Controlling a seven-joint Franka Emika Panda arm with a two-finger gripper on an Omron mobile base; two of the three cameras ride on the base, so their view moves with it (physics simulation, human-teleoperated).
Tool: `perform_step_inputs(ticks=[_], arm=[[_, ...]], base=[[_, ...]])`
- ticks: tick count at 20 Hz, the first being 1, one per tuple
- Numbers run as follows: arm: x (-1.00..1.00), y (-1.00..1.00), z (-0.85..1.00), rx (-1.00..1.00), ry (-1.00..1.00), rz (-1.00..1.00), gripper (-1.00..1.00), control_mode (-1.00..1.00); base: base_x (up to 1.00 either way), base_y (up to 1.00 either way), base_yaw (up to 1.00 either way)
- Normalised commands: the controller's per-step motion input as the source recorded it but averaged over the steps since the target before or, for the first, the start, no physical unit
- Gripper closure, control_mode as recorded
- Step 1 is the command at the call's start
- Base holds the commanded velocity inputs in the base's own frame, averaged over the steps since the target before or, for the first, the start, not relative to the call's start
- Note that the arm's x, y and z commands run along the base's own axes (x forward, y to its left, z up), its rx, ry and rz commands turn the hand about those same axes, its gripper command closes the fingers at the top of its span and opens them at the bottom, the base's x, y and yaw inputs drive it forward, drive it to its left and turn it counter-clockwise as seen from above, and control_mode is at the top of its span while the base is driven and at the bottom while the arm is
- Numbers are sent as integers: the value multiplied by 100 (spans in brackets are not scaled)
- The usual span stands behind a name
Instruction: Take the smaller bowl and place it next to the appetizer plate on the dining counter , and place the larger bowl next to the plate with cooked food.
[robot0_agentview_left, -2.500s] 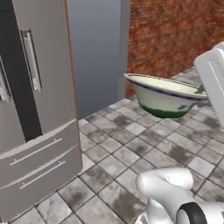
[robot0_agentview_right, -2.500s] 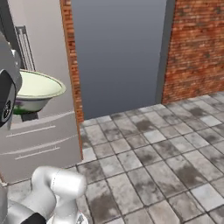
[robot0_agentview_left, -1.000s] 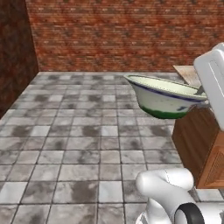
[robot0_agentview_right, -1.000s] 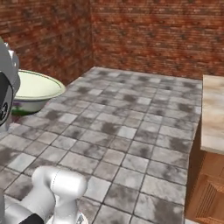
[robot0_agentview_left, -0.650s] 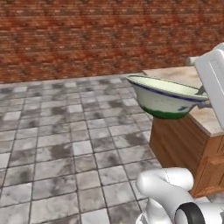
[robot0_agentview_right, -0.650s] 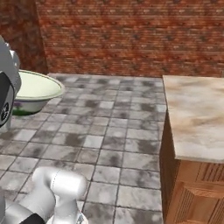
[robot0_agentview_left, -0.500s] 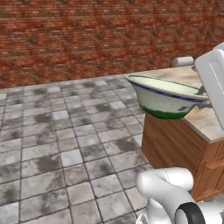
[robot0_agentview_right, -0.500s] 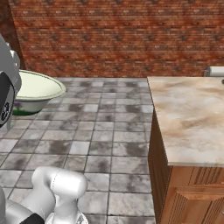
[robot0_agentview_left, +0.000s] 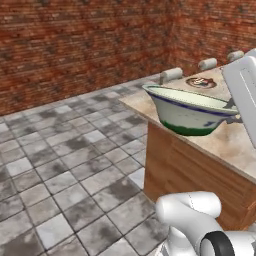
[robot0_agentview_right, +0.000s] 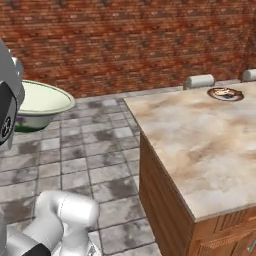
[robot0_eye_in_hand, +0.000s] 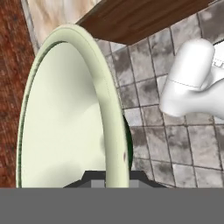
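My gripper (robot0_eye_in_hand: 114, 178) is shut on the rim of the larger bowl (robot0_agentview_left: 190, 112), a wide cream bowl with a thin blue rim and a green base. The bowl (robot0_agentview_right: 40, 105) hangs level in the air beside the near corner of the dining counter (robot0_agentview_right: 200, 135); in the hand view its cream inside (robot0_eye_in_hand: 65, 118) is close up. Far back on the marble top lies a brown-rimmed plate (robot0_agentview_right: 225, 93) with food on it; I cannot tell which of the two plates it is. The smaller bowl is out of view.
Cushioned stools (robot0_agentview_left: 171, 75) (robot0_agentview_right: 199, 81) line the counter's far side. A red brick wall (robot0_agentview_right: 125, 45) closes the room behind. Grey tiled floor (robot0_agentview_left: 65, 170) lies open to the left of the counter's wooden base (robot0_agentview_left: 190, 170).
The base has driven and turned, so the whole view has swung from the fridge and grey doorway onto the dining counter, now close. The bowl stays in the grip as before.
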Motion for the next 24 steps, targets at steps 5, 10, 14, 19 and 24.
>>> perform_step_inputs(ticks=[5, 10, 14, 19, 24], arm=[[0, 0, 0, 0, 0, 0, 100, 100], [0, 0, 0, 0, 0, 0, 100, 100], [0, 0, 0, 0, 0, 0, 100, 100], [0, 0, 0, 0, 0, 0, 100, 100], [0, 0, 0, 0, 0, 0, 100, 100]], base=[[100, 88, -48], [100, 96, -35], [100, 99, -32], [100, 96, -29], [100, 99, -27]])
